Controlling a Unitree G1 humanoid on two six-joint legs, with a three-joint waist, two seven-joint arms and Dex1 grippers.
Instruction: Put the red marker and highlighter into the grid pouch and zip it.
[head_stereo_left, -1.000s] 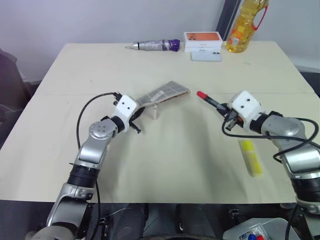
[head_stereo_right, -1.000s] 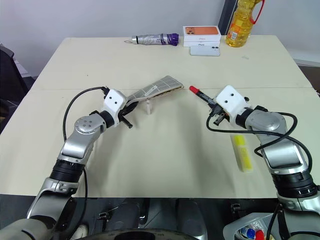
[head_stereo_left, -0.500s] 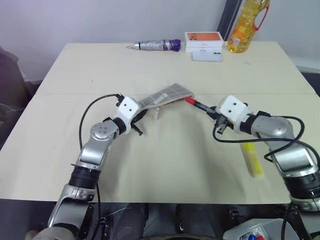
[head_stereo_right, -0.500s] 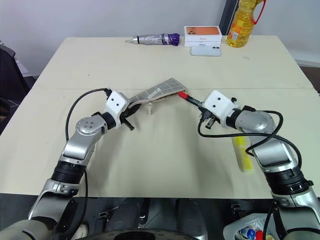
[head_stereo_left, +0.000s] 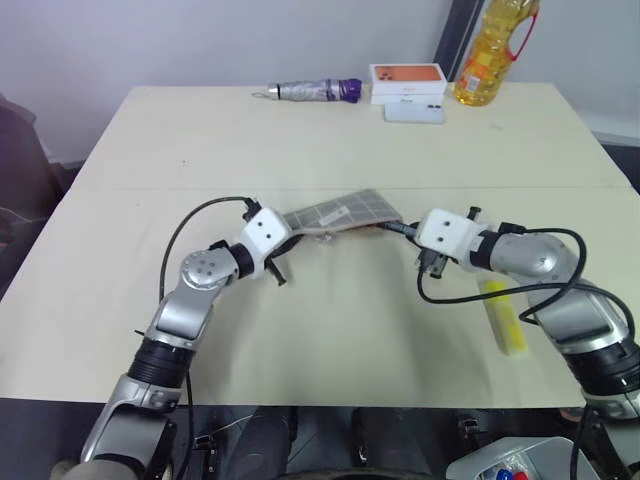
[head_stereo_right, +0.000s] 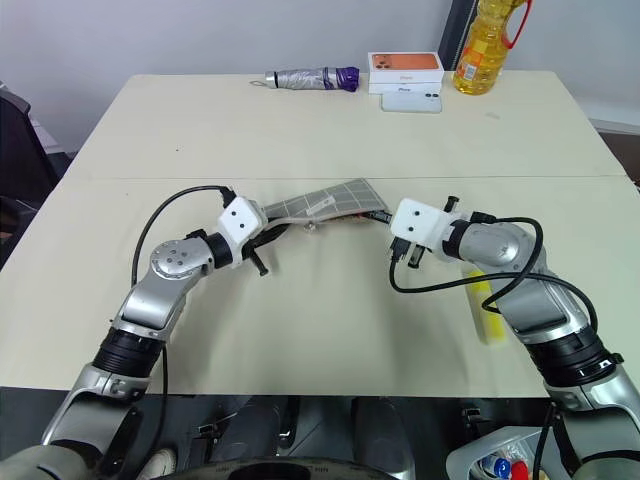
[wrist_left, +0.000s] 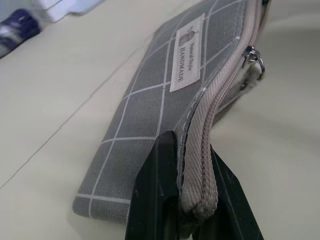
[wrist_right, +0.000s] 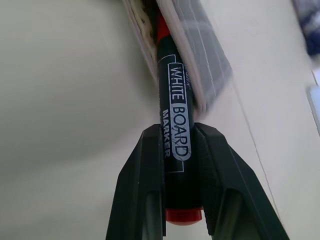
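Note:
The grid pouch hangs just above the table's middle, its zipper edge facing me. My left gripper is shut on the pouch's near end. My right gripper is shut on the red marker, a black barrel printed "WHITE BOARD MARKER" with red ends. The marker's front red end is poking into the pouch's open mouth at its far end. The yellow highlighter lies on the table beside my right forearm, untouched.
At the table's far edge lie a silver-and-purple cylinder, an orange-topped box with a white phone in front, and a yellow oil bottle. Bare tabletop stretches in front of both grippers.
My right gripper has swung left with the red marker, whose tip now sits in the pouch mouth. My left gripper has drawn the pouch a little right and lower.

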